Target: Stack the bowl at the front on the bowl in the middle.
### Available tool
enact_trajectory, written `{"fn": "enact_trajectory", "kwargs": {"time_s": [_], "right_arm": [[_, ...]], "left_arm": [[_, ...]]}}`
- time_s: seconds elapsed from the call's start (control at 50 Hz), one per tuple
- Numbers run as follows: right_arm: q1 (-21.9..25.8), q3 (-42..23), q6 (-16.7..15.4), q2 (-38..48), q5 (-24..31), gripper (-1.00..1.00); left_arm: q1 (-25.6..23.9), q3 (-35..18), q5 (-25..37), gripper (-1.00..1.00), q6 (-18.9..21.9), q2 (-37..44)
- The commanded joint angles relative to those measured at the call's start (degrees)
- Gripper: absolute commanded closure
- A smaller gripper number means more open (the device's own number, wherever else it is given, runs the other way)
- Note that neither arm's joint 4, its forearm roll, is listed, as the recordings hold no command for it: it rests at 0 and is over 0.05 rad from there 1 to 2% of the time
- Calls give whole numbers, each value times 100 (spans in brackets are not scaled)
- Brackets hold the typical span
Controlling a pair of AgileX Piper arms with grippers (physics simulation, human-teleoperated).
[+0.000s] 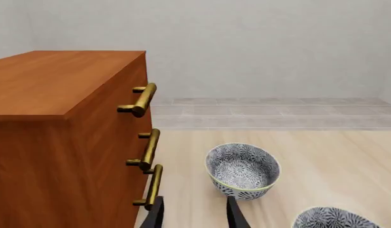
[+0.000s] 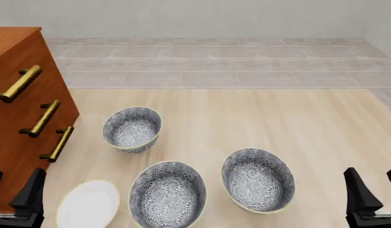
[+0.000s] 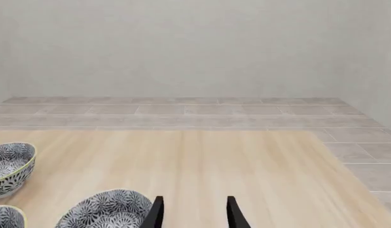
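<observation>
1. The left gripper (image 1: 194,216) is being shown released: in the left wrist view two dark fingertips are standing apart with bare table between them, nothing grasped. Only the tips are showing; the rest is being cut off by the frame edge.
2. The right gripper (image 3: 192,213) is likewise being held released and empty, its two fingertips parted over bare table, only the tips visible.
3. In the front view both grippers are being cropped at the lower corners, the left (image 2: 14,197) partly off-frame, the right (image 2: 373,197) likewise.
4. The bowl at the front (image 2: 168,194) is resting upright on the wooden table (image 2: 278,118), nearest the camera, its lower rim being cut off by the frame edge. It is lying just beside a white plate (image 2: 89,204), which is also being cropped.
5. The bowl in the middle (image 2: 257,180) is sitting upright just to the right of it, apart from it, untouched.
6. A third bowl (image 2: 132,128) is standing farther back, near the wooden cabinet (image 2: 18,71).
7. The cabinet is being shown with three brass handles (image 2: 42,118); its left portion is out of frame.
</observation>
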Motion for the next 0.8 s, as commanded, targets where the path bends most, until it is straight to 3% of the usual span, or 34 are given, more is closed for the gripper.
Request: {"fn": "enact_trajectory", "kwargs": {"time_s": [0.02,0.6,0.64,0.66,0.7,0.76,0.8], "right_arm": [[-8,-18,16,-33,41,-100],[-9,-25,19,-19,36,-100],[-7,-25,18,-18,35,-100],[-8,-25,19,-18,35,-100],[-7,-25,19,-18,35,-100],[-9,-25,20,-19,36,-100],[-8,-25,19,-19,36,-100]], "left_arm": [[-15,-33,33,-100,-33,34],[-1,12,76,-100,129,13],[26,-71,-254,-100,55,600],[21,12,-179,-100,90,383],[76,-209,-447,-100,-39,1077],[-11,-515,-359,-100,-561,1552],[-15,-630,-201,-100,-476,1462]]}}
